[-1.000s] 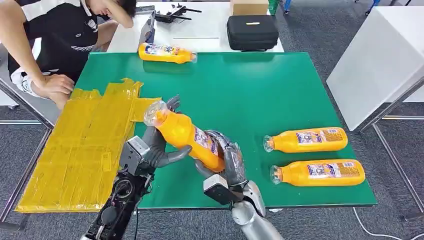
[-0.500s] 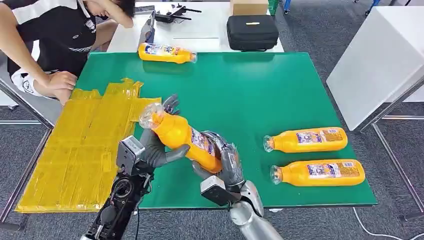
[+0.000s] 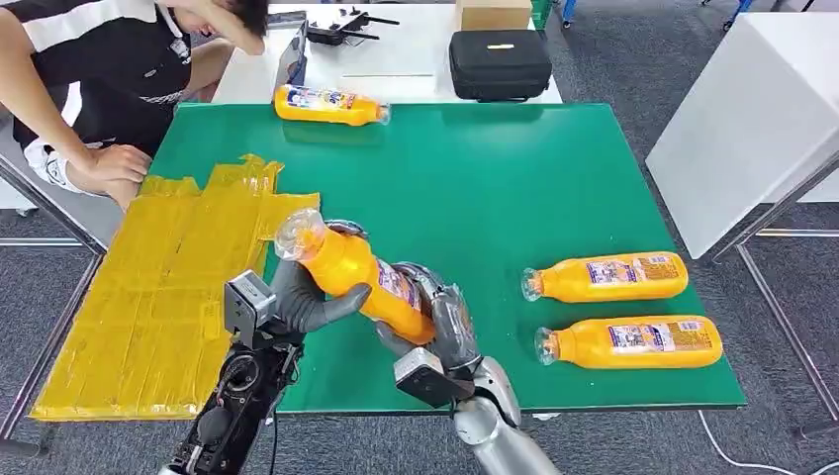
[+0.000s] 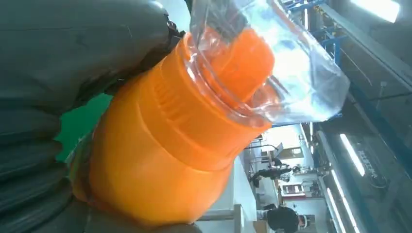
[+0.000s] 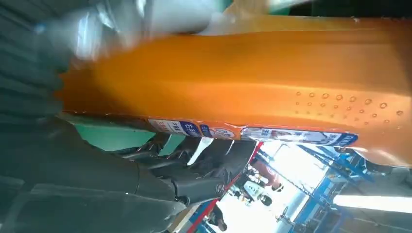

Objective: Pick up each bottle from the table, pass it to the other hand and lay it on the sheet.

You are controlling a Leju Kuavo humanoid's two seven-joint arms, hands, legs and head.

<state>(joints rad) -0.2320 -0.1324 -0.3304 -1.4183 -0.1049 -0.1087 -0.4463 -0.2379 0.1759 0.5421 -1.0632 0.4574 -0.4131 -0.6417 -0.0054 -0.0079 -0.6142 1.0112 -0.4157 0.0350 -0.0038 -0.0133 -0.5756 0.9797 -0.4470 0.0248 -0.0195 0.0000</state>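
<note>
- From my head view, both my hands were on one bottle (image 3: 358,282), held above the near edge of the green counter (image 3: 495,168). My left hand (image 3: 302,300) was wrapped around its upper body just below the neck, thumb across the front. My right hand (image 3: 435,322) cupped the lower, labelled end.
- The bottle's long axis ran from about ten o'clock, where the clear cap pointed, to four o'clock at its base. The yellow sheet (image 3: 158,297) lay at nine o'clock from it, just beside my left hand, so I judged my left the nearer hand for the lay-down.
- Two more bottles (image 3: 605,277) lay on their sides at three o'clock, and another (image 3: 329,104) at the far edge towards twelve. A person (image 3: 109,69) sat at the far left corner.
- From my left wrist view, my fingers (image 4: 73,43) were curled against the orange shoulder of the bottle, under the clear cap.
- From my right wrist view, the labelled body lay across my hand (image 5: 73,165). My fingers were closed under it, though how firmly I could not tell.
</note>
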